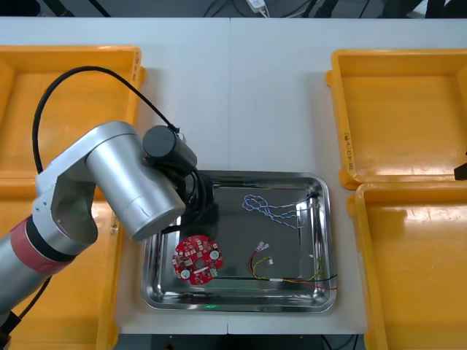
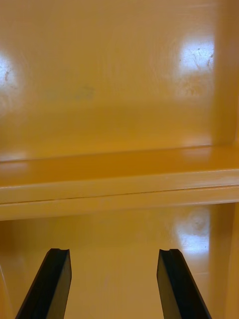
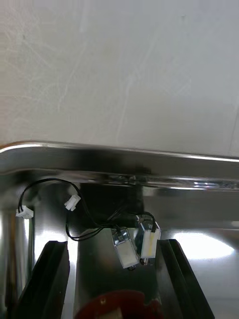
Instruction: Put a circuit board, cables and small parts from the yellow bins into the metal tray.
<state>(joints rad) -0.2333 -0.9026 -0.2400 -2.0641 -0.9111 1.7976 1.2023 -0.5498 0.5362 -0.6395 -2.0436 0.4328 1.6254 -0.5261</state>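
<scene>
I read left jaws open over the far-left corner of the metal tray, small metal parts lying between them; right jaws open above the right yellow bins.

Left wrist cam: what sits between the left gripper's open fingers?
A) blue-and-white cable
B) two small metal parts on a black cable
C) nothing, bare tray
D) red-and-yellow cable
B: two small metal parts joined to a thin black cable lie on the metal tray floor between the left gripper's open fingers. The front view shows the blue-and-white cable and red-and-yellow cable farther right in the tray.
</scene>
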